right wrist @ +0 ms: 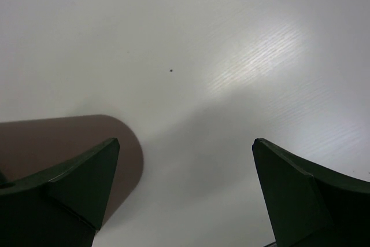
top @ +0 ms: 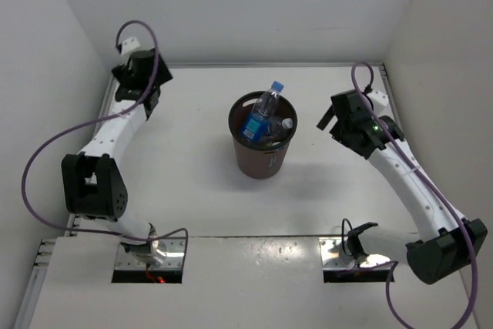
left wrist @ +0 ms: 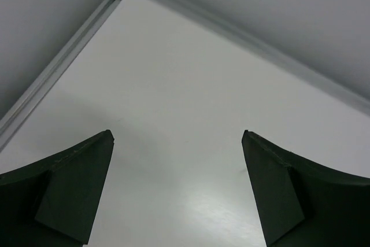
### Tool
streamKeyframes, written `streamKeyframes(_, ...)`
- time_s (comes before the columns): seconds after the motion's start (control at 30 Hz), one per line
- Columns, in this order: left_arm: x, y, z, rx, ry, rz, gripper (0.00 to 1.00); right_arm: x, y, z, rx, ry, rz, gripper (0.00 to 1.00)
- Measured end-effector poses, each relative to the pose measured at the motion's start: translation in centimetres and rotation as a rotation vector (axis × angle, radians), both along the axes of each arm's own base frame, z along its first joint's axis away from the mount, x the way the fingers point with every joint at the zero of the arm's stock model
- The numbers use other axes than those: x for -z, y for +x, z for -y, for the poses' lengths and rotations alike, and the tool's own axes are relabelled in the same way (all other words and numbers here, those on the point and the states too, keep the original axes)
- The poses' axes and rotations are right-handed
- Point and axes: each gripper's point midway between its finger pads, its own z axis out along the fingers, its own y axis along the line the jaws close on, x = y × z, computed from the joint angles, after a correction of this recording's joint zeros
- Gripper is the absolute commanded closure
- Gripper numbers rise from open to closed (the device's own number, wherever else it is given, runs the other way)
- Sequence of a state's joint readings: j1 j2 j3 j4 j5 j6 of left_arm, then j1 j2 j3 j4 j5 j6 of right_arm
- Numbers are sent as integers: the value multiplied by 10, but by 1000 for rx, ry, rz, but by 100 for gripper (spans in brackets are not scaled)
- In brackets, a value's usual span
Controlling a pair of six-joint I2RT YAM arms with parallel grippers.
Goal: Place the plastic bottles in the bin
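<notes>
The dark brown bin [top: 262, 161] stands upright in the middle of the table. A clear bottle with blue label and blue cap [top: 263, 110] sticks up out of it. A second clear bottle with a white cap [top: 282, 125] leans beside it inside the bin. The other bottles are hidden. My left gripper [top: 149, 77] is open and empty at the far left, over bare table [left wrist: 177, 137]. My right gripper [top: 330, 121] is open and empty to the right of the bin, whose brown side [right wrist: 63, 143] shows at the left of the right wrist view.
White walls enclose the table at left, back and right. A metal rail [left wrist: 58, 67] runs along the far left corner. Purple cables loop from both arms.
</notes>
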State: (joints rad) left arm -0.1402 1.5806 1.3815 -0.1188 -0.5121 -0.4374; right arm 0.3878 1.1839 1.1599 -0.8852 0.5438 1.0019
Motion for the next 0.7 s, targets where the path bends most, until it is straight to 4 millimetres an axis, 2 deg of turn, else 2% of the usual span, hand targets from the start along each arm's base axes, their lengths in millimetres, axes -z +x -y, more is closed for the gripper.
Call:
streamKeyframes(0.07, 42, -14, -34, -51, -36, -83, 0, 2, 0, 12, 38, 6, -8, 0)
streamKeyframes(0.13, 83, -33, -45, -34, -58, -176, 0, 9, -2, 20, 57, 29, -37, 0)
streamKeyframes(0.27, 133, -57, -18, 110, -82, -297, 0, 39, 2, 23, 56, 75, -173, 0)
streamKeyframes(0.37, 147, -65, -4, 194, -72, -339, 0, 72, 4, 18, 35, 99, -306, 0)
streamKeyframes(0.43, 151, -70, -1, 240, -47, -355, 0, 80, 3, 16, 19, 117, -342, 0)
streamKeyframes(0.53, 155, -77, 5, 307, -20, -363, 0, 67, 8, 9, -17, 155, -302, 0)
streamKeyframes(0.7, 167, -95, 15, 393, -13, -388, 0, 11, 24, -1, -81, 229, -60, 0)
